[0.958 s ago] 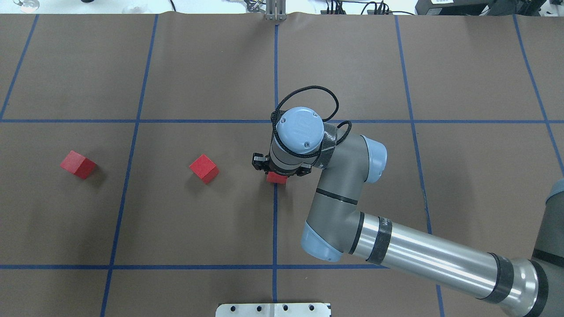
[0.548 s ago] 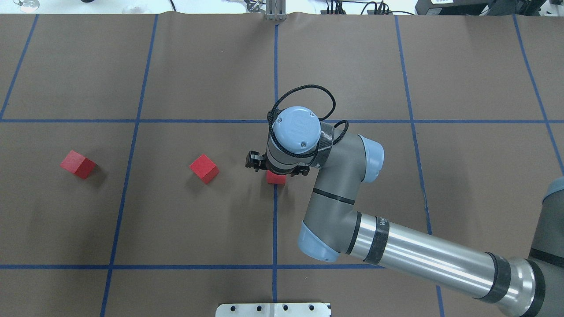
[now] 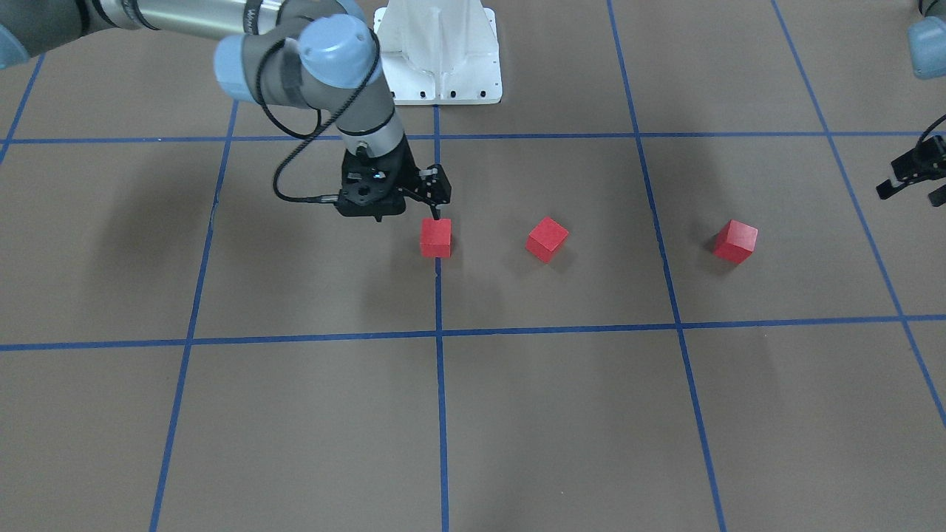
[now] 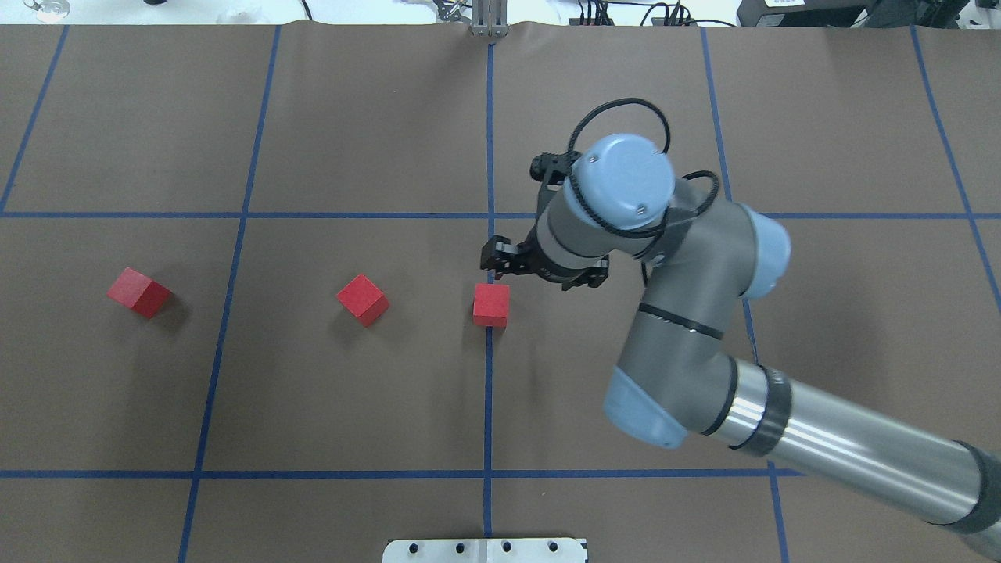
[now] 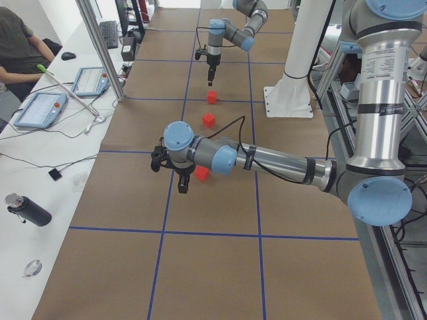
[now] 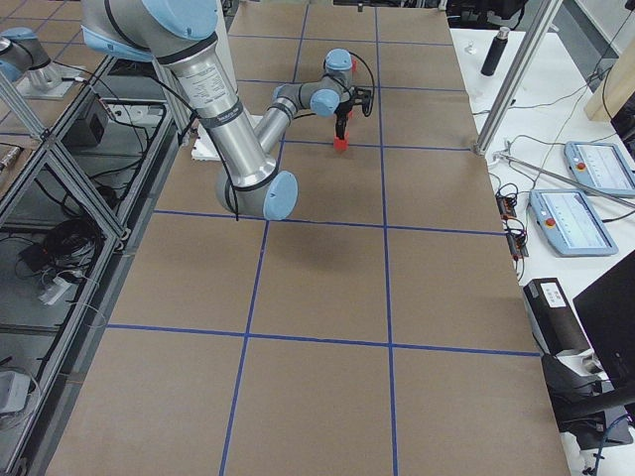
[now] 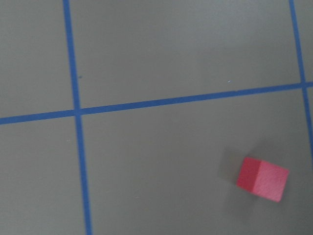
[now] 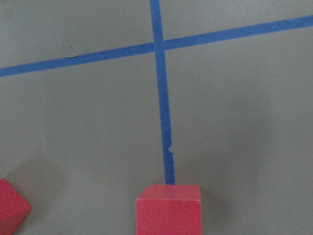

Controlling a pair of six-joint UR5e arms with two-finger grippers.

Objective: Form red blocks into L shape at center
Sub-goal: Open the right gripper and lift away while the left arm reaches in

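Quick progress check on the L: I'd call it roughly a third done. One red block (image 4: 491,304) sits flat on the worktop (image 4: 626,117), squared up with the grid and right on the blue tape line (image 4: 488,391) that runs through the center (image 4: 520,332), so that one looks placed. My right jaws are spread wide with nothing in them. They hang just off that block on the side toward my right arm's base, and as far as I can tell they're not touching it. The other two aren't in yet. The middle block (image 4: 362,299) is near the placed one on my left with a clear gap between them, and it's turned at an angle to the grid. The far block (image 4: 139,292) is well apart, out past the next tape line, and it's also skewed. My left jaws show only at the edge of the front view, out beyond the far block, and they look spread and empty too. My guess at what's left: bring both strays in, square them up, then butt them against the placed block so the three touch with one turning the corner.
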